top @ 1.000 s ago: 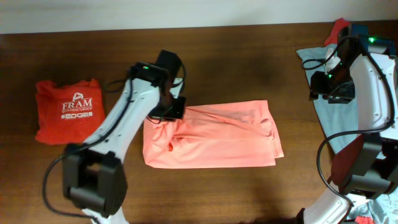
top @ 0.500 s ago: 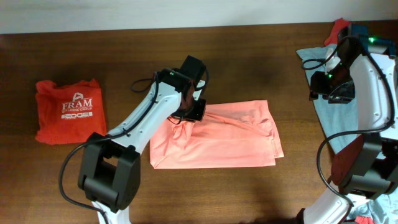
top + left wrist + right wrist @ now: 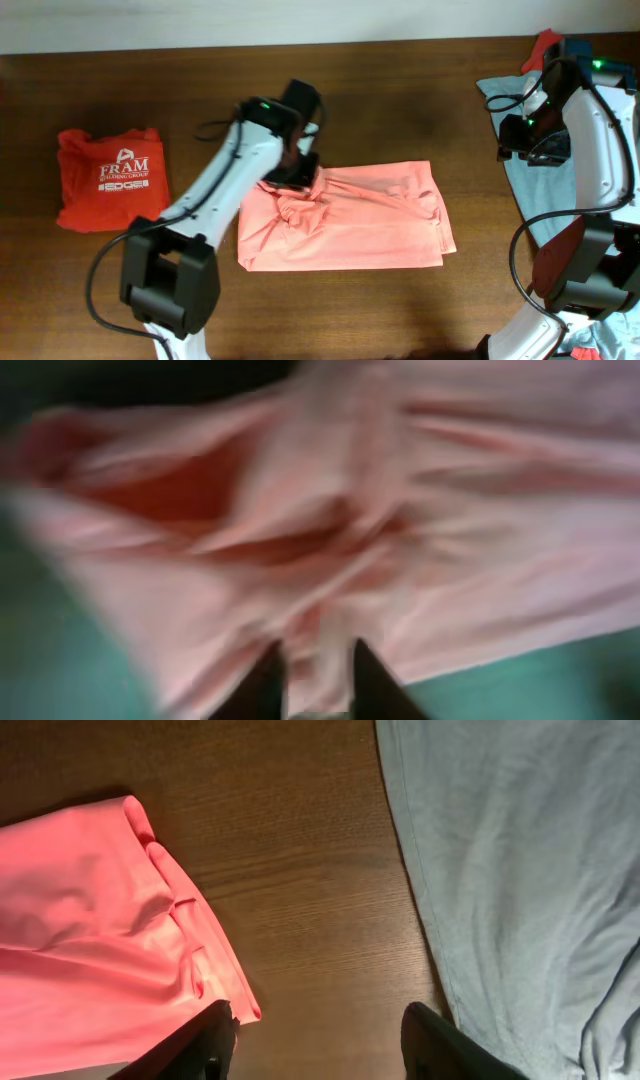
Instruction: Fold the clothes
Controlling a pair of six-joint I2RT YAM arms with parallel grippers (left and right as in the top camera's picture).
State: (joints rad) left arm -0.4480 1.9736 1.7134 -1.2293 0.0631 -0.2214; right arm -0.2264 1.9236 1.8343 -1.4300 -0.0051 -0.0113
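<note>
I see one tabletop (image 3: 400, 90) carrying three shirts. Pink shirt (image 3: 370, 225): centre, crumpled at its left end. Grey-blue shirt (image 3: 528, 188): right side, spread flat. Red shirt (image 3: 110, 180): far left, folded. There are two tools. Left tool (image 3: 318, 660): over the pink shirt's crumpled end; view blurred, so I cannot tell its grip. Right tool (image 3: 318, 1016): released, above bare wood between pink and grey-blue.

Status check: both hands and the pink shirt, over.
Left hand over rumpled salmon-pink shirt, grip unclear, view blurred. Right hand open, empty, above table. Nothing blocking.
</note>
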